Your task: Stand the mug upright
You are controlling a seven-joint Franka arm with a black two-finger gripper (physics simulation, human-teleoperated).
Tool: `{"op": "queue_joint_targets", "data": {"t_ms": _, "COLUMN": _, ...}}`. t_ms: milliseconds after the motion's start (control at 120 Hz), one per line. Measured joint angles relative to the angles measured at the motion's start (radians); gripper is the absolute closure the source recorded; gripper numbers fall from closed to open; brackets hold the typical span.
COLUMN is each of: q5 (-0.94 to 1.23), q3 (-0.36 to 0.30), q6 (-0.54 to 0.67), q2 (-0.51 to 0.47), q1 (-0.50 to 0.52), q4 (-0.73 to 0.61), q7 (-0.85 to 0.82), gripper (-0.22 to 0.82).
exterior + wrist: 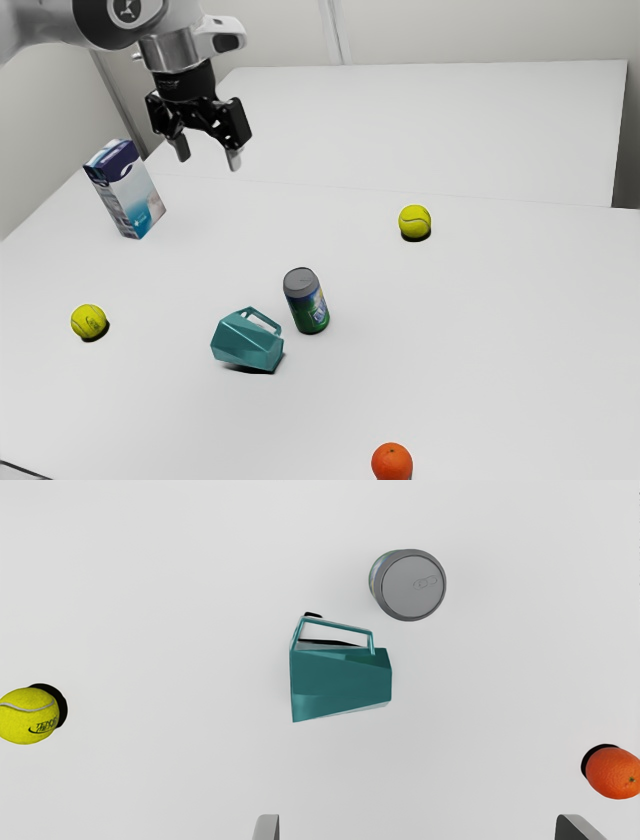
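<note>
Mug [247, 345]: on its side
Can [307, 305]: upright — two o'clock from mug, exterior view
Tool [208, 155]: spread wide — near twelve o'clock from mug, same view

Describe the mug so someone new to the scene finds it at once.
On the white table, find the upright green soda can with the grey top. Next to it, toward the exterior view's left, a teal faceted mug lies on its side. Its angular loop handle sets it apart from the soda can and from the tennis ball farther toward that side.
</note>
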Motion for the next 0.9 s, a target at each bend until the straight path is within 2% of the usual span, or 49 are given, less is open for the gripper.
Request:
{"op": "queue_joint_targets", "data": {"t_ms": 150, "q5": -0.002, "q3": 0.004, "q6": 0.01, "q2": 0.0, "q1": -0.003, "q4": -0.002, "q7": -0.001, "gripper": 0.0}}
{"op": "queue_joint_targets", "data": {"t_ms": 233, "q5": -0.018, "q3": 0.048, "q6": 0.027, "q2": 0.007, "q1": -0.024, "q4": -0.016, "q7": -0.003, "gripper": 0.0}}
{"op": "queue_joint_targets", "data": {"t_ms": 625, "q5": -0.213, "q3": 0.137, "q6": 0.126, "q2": 0.008, "q1": 0.08, "q4": -0.186, "q7": 0.04, "gripper": 0.0}}
{"op": "queue_joint_targets", "data": {"t_ms": 767, "q5": -0.37, "q3": 0.243, "q6": 0.155, "q2": 0.009, "q1": 0.092, "q4": -0.31, "q7": 0.125, "gripper": 0.0}}
{"op": "queue_joint_targets", "data": {"t_ms": 900, "q5": -0.503, "q3": 0.334, "q6": 0.188, "q2": 0.009, "q1": 0.195, "q4": -0.456, "q7": 0.241, "gripper": 0.0}}
